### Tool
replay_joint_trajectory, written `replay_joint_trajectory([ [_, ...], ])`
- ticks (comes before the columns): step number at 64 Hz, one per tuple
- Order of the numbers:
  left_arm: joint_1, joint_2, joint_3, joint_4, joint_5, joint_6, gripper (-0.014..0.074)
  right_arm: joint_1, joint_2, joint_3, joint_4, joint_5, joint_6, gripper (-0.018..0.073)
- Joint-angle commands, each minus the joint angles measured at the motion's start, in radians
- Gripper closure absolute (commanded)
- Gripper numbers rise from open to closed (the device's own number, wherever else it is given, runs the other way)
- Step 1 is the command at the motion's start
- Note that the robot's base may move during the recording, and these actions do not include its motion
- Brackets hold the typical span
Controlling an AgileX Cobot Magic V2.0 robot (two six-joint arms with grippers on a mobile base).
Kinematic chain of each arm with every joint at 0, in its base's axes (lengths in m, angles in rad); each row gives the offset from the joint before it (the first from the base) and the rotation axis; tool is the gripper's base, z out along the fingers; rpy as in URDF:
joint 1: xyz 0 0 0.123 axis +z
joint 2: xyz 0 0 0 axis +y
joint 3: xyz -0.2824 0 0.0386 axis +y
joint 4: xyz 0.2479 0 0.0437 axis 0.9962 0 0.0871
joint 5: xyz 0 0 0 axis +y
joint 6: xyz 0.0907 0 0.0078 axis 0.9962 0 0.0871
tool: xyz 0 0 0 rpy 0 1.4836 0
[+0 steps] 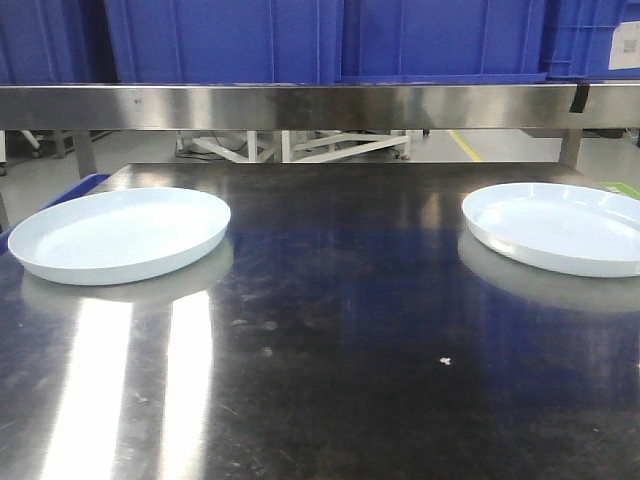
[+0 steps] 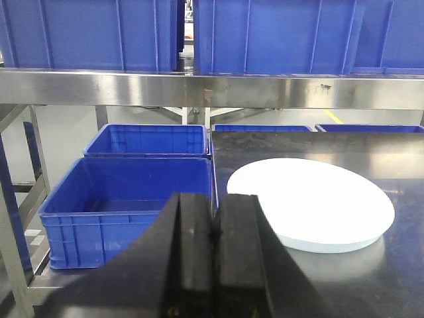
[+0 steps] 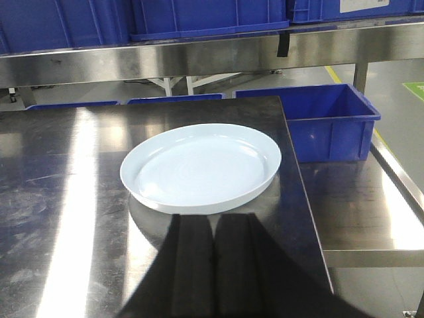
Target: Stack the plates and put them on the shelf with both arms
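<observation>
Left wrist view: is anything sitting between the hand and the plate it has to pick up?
Nothing visible. The left hand, shut, has only bare steel table between it and the plate, which lies ahead and slightly right. The blue bins sit off to the left.

Dark steel counter (image 1: 330, 380), glossy, scuffed; two bright glare streaks at left, small white speck right of centre. Steel shelf (image 1: 320, 105) across back, above counter; black tape strip (image 1: 580, 97) near right end. Row of blue bins (image 1: 230, 40) on shelf. Open blue crates (image 2: 126, 199) low beside counter's left edge, one behind other; single blue tub (image 3: 331, 126) off right edge. Pale grey floor (image 1: 520, 145) beyond, under shelf, with yellow line (image 1: 465, 145) and white frame legs (image 1: 320, 145). Hard reflections on all metal.
</observation>
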Motion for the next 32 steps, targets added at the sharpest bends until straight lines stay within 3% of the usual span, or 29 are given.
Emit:
replay_joint_trajectory([
  [1, -0.001, -0.018, 0.002, -0.008, -0.082, -0.004, 0.0513, -0.006, -0.019, -0.001, -0.005, -0.095, -0.005, 0.0537],
  [32, -0.001, -0.018, 0.002, -0.008, -0.082, -0.004, 0.0513, -0.006, -0.019, -0.001, -0.005, -0.095, -0.005, 0.0537],
])
